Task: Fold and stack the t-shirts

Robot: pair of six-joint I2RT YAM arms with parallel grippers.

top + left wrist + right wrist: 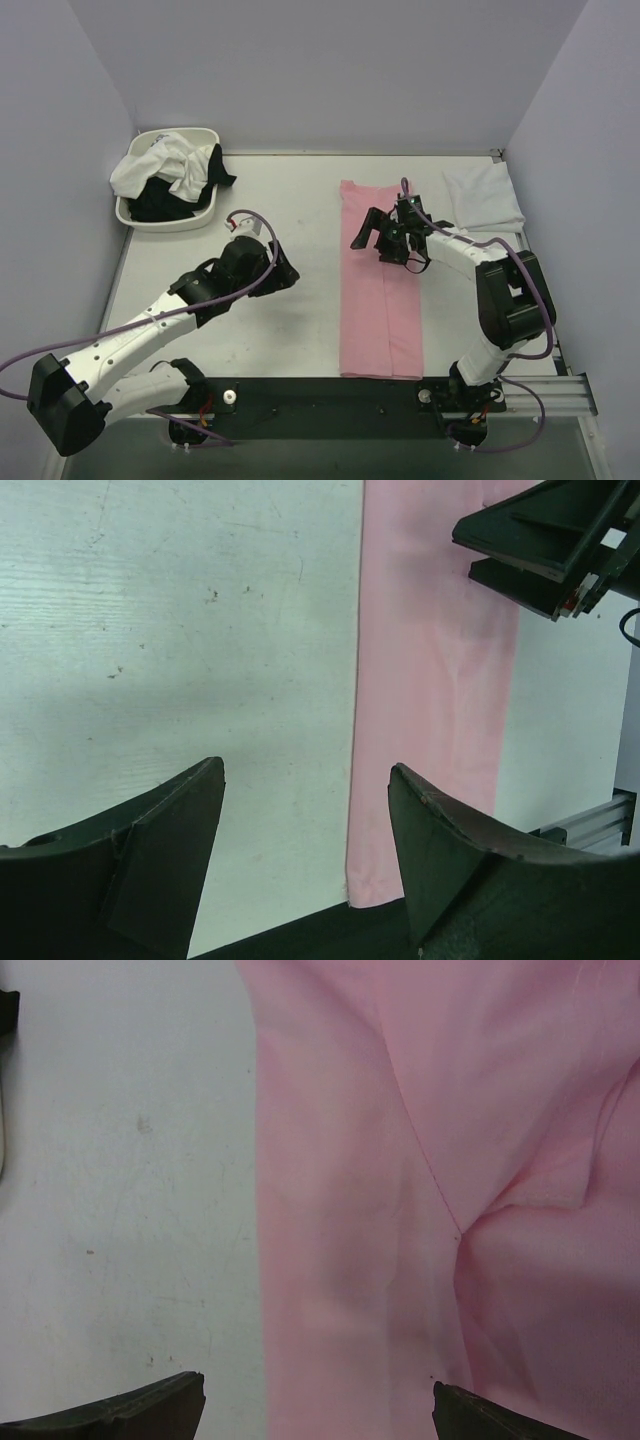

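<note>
Pink shirt is lying flat, folded into a narrow strip, with its long axis running top to bottom just right of frame centre. Right gripper is hovering over the strip's upper part, jaws spread wide and holding nothing. Left gripper is hanging over the table left of the strip, jaws apart and empty. Folded white shirt is lying at upper right. More shirts are sitting heaped in the basin at upper left.
</note>
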